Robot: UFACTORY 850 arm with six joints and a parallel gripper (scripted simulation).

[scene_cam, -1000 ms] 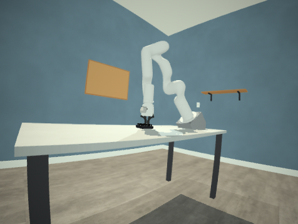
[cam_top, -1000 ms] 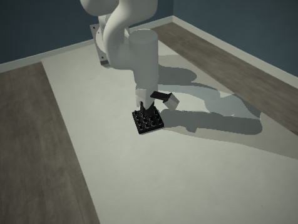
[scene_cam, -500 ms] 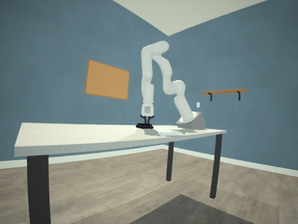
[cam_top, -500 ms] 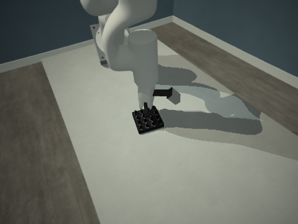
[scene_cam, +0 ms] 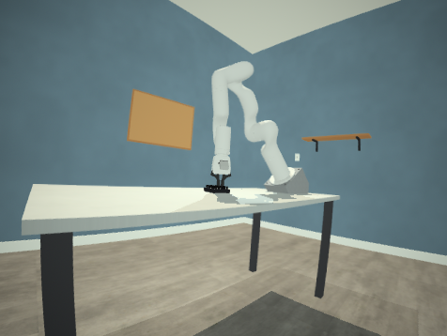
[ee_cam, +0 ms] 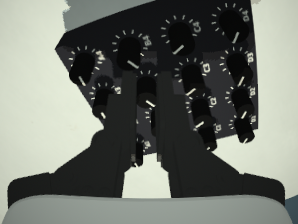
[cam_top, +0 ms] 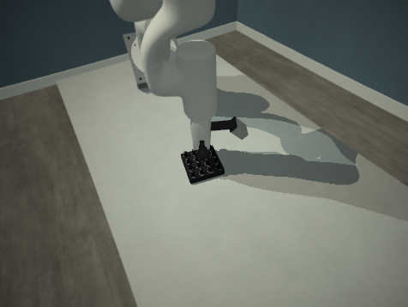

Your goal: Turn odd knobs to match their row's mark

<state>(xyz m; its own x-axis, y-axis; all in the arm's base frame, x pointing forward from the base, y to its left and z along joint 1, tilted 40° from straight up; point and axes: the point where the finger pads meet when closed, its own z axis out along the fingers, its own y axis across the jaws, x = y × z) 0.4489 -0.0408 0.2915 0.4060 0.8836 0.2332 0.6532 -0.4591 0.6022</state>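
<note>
The black knob box (cam_top: 202, 166) stands on the white table, with four rows of black knobs bearing white lines. It also shows in the exterior view (scene_cam: 216, 189) and fills the upper half of the wrist view (ee_cam: 166, 70). My gripper (cam_top: 201, 150) points straight down over the box. In the wrist view its two dark fingers are closed on the sides of one knob (ee_cam: 147, 90) in the inner part of the grid. The printed name of that knob is hidden behind a finger. The fingers hide some of the knobs beside it.
The arm's base (scene_cam: 287, 182) stands on the table behind the box. The arm's links (cam_top: 189, 81) hang over the box and shade the table to the right. The table's long edge (cam_top: 99, 206) runs to the left of the box.
</note>
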